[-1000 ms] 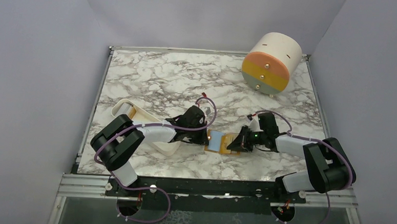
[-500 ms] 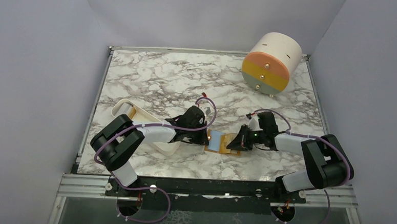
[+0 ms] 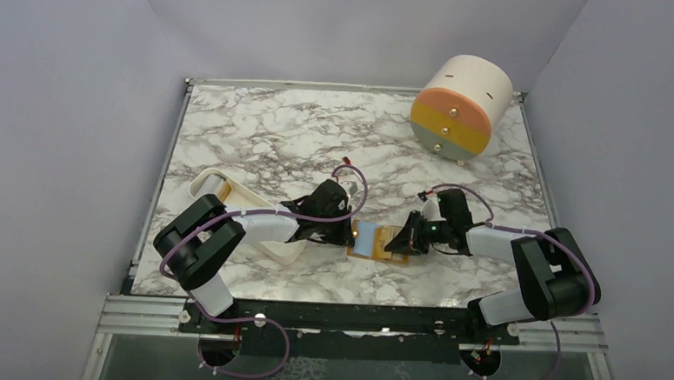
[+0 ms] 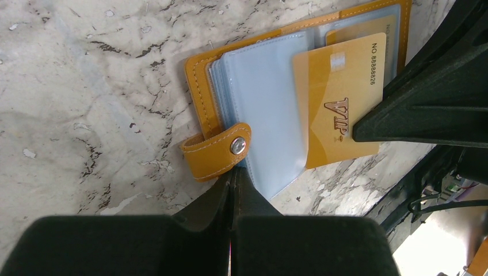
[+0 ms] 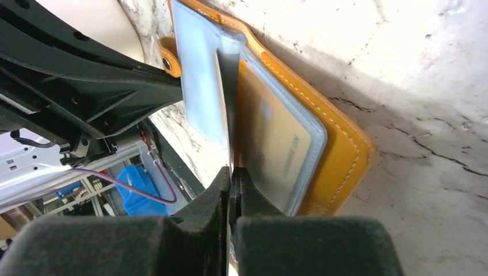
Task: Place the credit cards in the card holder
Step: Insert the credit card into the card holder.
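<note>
The card holder (image 3: 374,242) lies open on the marble between my two grippers, its orange cover (image 4: 201,80) down and its blue-grey sleeves up. A golden credit card (image 4: 339,98) marked VIP sits partly inside a sleeve, with the right gripper (image 5: 232,169) shut on its outer edge. In the right wrist view this card shows edge-on. A second golden card (image 5: 270,144) lies inside the sleeve on the cover's right half. My left gripper (image 4: 233,172) is shut, its tips against the holder's edge beside the snap strap (image 4: 221,149). I see nothing between its fingers.
A white oblong tray (image 3: 229,197) lies at the left, partly under the left arm. A big cream-orange drum (image 3: 460,105) lies on its side at the back right. Grey walls close in the table on three sides.
The right arm has edged slightly left toward the holder. The left arm and the holder have not moved.
</note>
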`<state>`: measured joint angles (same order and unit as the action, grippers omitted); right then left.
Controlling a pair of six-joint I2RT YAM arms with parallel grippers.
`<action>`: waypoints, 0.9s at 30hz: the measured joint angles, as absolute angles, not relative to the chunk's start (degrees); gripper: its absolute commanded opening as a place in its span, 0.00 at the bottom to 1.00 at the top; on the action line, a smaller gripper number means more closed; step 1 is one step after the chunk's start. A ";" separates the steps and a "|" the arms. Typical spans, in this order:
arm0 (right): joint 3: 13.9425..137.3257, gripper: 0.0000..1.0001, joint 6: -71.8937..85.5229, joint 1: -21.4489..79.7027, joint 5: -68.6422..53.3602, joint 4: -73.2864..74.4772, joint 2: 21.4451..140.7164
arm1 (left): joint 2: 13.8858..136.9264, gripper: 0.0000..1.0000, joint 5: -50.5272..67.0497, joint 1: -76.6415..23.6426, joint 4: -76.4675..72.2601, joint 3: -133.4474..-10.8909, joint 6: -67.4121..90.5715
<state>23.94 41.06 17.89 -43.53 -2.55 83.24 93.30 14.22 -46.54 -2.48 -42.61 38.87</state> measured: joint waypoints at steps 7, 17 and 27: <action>24.75 0.01 39.90 17.89 -42.39 -2.57 83.83 | 93.30 0.00 14.20 -46.54 -2.66 -42.46 38.87; 26.20 0.01 37.36 17.91 -40.93 -2.35 84.64 | 93.32 0.00 14.02 -46.96 -3.11 -42.37 38.92; 25.87 0.04 38.39 17.91 -41.89 -4.23 86.08 | 93.32 0.00 13.87 -47.03 -3.11 -42.37 39.40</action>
<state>25.87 38.39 17.91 -41.89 -4.23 86.08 93.32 13.87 -47.03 -3.11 -42.37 39.40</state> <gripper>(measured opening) 0.022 0.009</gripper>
